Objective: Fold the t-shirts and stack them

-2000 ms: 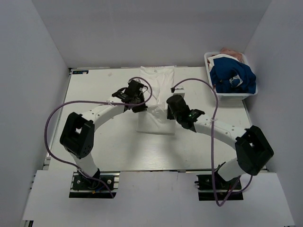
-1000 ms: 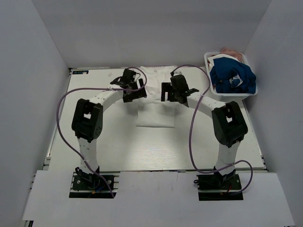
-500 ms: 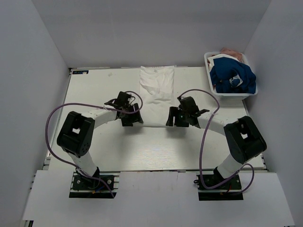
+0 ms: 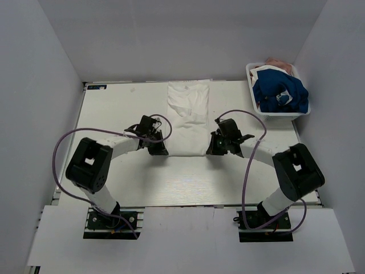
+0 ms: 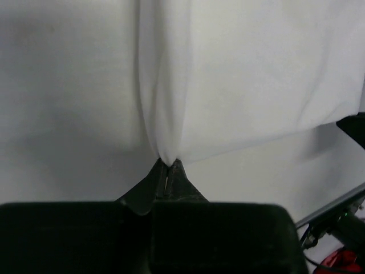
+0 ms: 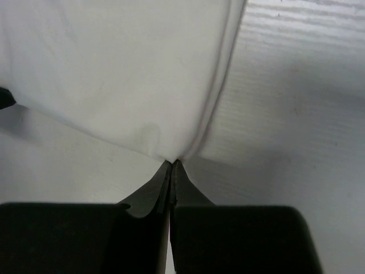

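A white t-shirt (image 4: pixel 188 117) lies as a long folded strip down the middle of the table, from the far edge to about the centre. My left gripper (image 4: pixel 162 149) is shut on its near left corner (image 5: pixel 165 154). My right gripper (image 4: pixel 212 149) is shut on its near right corner (image 6: pixel 171 153). Both hold the near hem just above the table. A royal blue t-shirt (image 4: pixel 280 92) is bundled in the white bin (image 4: pixel 278 115) at the far right, with white cloth under it.
The bin stands at the table's far right corner, with something pinkish (image 4: pixel 279 63) behind the blue tee. Purple cables loop beside both arms. Grey walls close in the table on the left, far and right sides.
Both grippers swung over the middle of the shirt, then came back toward me holding its edge. The strip now lies stretched out longer, and the grippers sit slightly wider apart.
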